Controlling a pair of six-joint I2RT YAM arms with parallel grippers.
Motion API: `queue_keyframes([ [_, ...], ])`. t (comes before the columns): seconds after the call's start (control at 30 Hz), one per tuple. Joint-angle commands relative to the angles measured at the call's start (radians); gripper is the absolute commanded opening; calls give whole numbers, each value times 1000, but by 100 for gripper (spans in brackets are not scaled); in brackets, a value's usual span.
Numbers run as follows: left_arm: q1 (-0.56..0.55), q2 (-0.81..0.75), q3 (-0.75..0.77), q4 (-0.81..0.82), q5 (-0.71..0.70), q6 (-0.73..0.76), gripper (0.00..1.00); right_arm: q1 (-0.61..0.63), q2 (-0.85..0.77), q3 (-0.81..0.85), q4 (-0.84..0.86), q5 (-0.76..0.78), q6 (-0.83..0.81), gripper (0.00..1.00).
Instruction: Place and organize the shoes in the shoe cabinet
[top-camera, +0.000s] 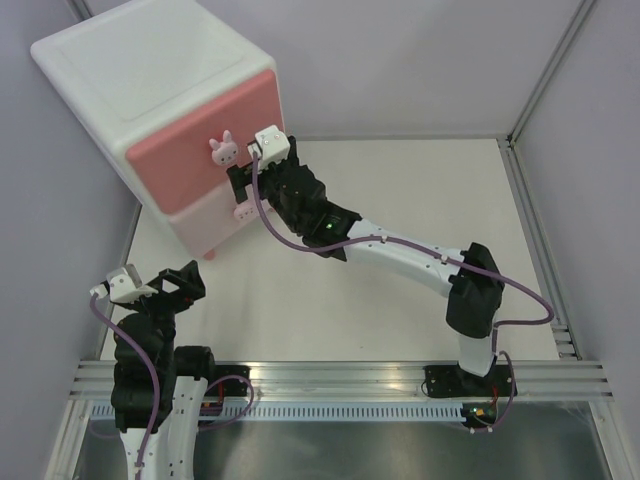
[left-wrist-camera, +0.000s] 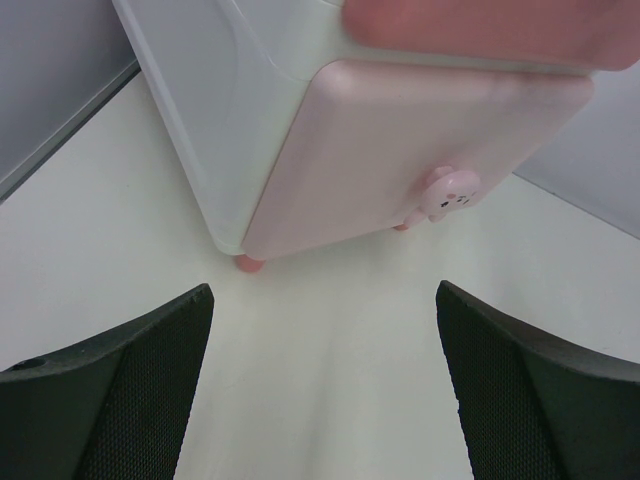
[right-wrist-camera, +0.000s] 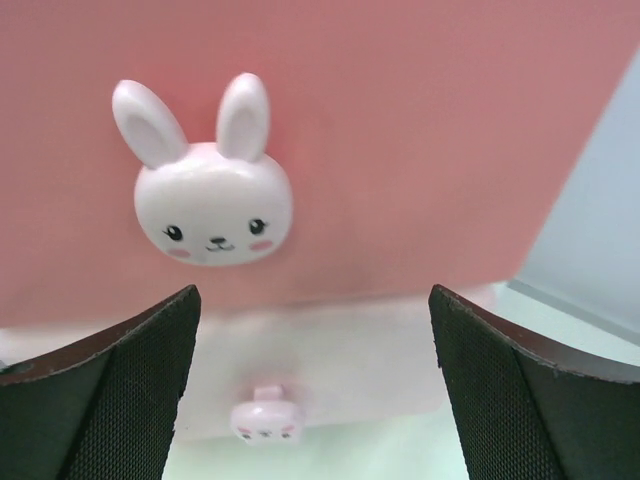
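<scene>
Top external view showed the shoe cabinet (top-camera: 160, 90) at the far-left corner of the bench (top-camera: 400, 200), both drawers shut, no shoes visible anywhere, my right jaws spread empty at the upper bunny knob (right-wrist-camera: 213, 205), left jaws open too, so I judged stowing probably done.

Met shoe cabinet's (top-camera: 170, 110) closed drawer fronts close ahead of right claw (right-wrist-camera: 312, 330), upper bunny knob (right-wrist-camera: 212, 195) jutting just above its spread tips; found bare surface (top-camera: 400, 190) free right of the cabinet.

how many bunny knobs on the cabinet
2: upper knob on the darker pink drawer front, lower knob on the pale pink drawer front below it. None look hidden.
</scene>
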Motion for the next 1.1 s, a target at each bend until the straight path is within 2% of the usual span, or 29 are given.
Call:
queue_keyframes([
  [0.0, 5, -65, -3, 41, 14, 46, 94, -4, -153, -59, -15, 40, -2, 98],
  [0.37, 5, -77, 0, 40, 18, 47, 94, -4, -529, -391, -219, 239, 22, 98],
  [0.7, -1, -88, 8, 34, 17, 44, 95, -6, -976, -779, -369, 389, 108, 98],
  [1.07, -6, -91, 14, 22, 0, 35, 95, -6, -1305, -996, -562, 502, 228, 98],
])
